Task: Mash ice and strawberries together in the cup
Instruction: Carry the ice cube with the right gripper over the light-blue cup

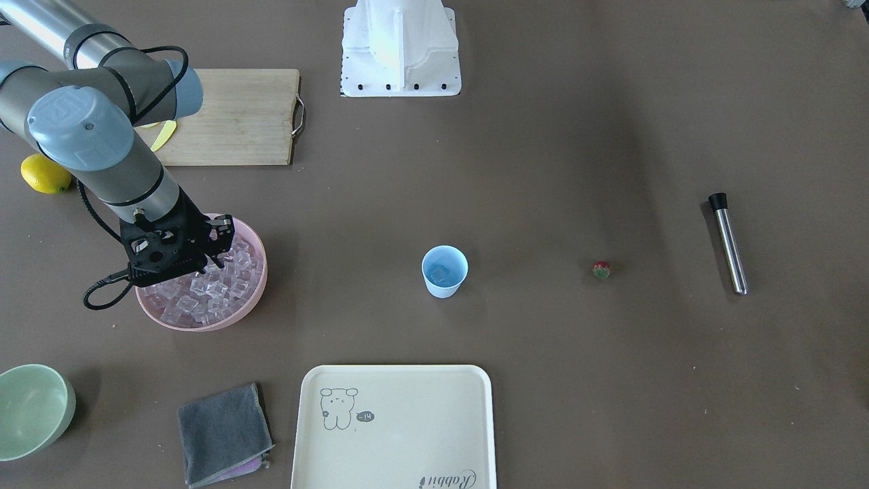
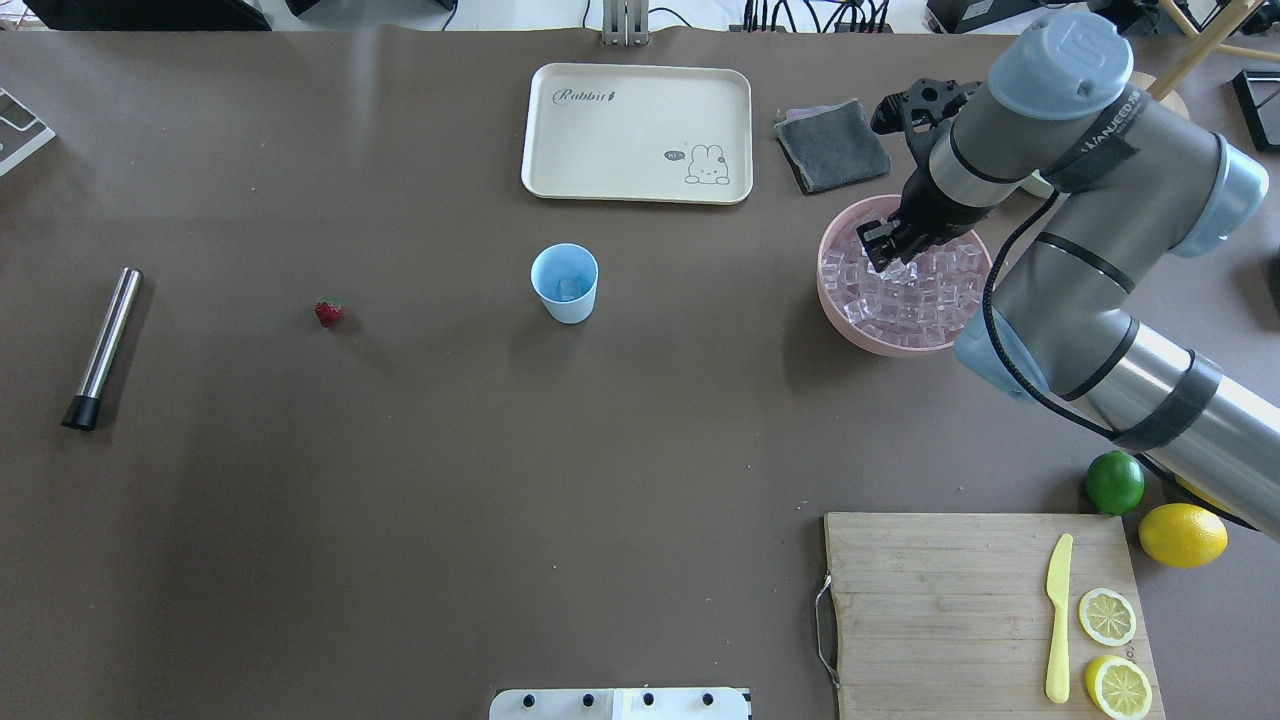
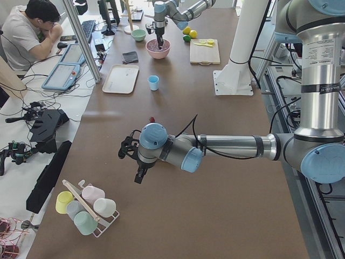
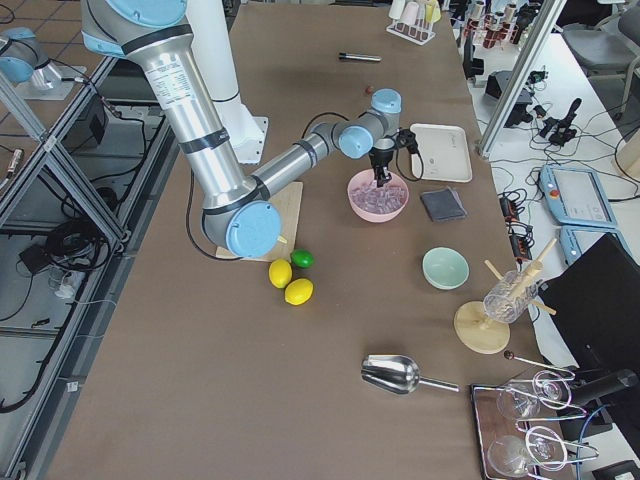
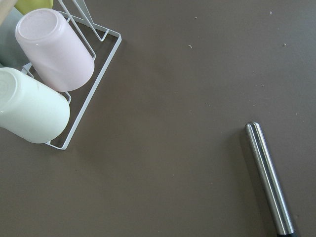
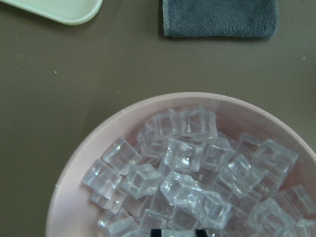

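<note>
The light blue cup (image 2: 565, 283) stands mid-table with one ice cube inside. The tiny red strawberry (image 2: 328, 312) lies on the table to its left. Many clear ice cubes (image 2: 930, 290) fill a pink bowl (image 2: 850, 335). My right gripper (image 2: 885, 258) is just above that ice. In the right wrist view its tips (image 6: 177, 232) stand about a cube's width apart at the bottom edge, with a cube between them. My left gripper (image 3: 135, 162) hangs over the table's left end, far from the cup. I cannot tell whether it is open or shut.
A steel muddler (image 2: 103, 347) lies at the far left, also below the left wrist (image 5: 269, 182). A cream tray (image 2: 636, 132) and grey cloth (image 2: 832, 146) lie behind the cup. A cutting board (image 2: 940, 600), lime (image 2: 1114, 482) and lemon (image 2: 1182, 534) sit at the near right.
</note>
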Controlling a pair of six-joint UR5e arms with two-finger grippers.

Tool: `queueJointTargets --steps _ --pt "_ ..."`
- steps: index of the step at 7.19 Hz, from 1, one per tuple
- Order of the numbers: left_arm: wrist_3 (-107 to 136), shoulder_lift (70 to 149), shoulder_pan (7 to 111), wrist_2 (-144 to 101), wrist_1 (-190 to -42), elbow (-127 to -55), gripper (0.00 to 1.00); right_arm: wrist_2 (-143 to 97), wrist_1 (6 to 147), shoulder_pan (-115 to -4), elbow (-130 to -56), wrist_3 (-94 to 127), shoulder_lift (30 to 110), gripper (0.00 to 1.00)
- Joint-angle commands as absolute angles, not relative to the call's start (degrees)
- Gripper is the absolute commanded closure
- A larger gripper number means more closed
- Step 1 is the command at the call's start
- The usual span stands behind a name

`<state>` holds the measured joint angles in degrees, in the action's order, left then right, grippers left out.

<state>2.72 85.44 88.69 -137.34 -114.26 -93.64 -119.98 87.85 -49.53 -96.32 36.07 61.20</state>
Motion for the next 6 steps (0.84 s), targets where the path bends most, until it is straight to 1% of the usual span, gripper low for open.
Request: queueJointTargets --steps 1,3,5,6 --pt "2.7 85.3 88.7 -137.4 -114.3 -93.4 0.02 -119.8 96.2 -48.8 -96.1 41.7 51.3 1.0" --pt "2.8 85.4 88.0 -137.4 -114.3 -93.1 0.02 -117.5 96.6 -44.8 -92.0 51.3 44.0 1.0" --pt "2.8 85.5 87.5 -137.4 -114.2 -93.0 0.02 -112.3 96.3 -39.7 -83.8 61.4 34.0 1.0" --pt "2.7 85.5 87.2 -137.5 -114.2 -93.1 0.02 -108.5 96.2 -36.7 -81.6 63.8 32.9 1.0"
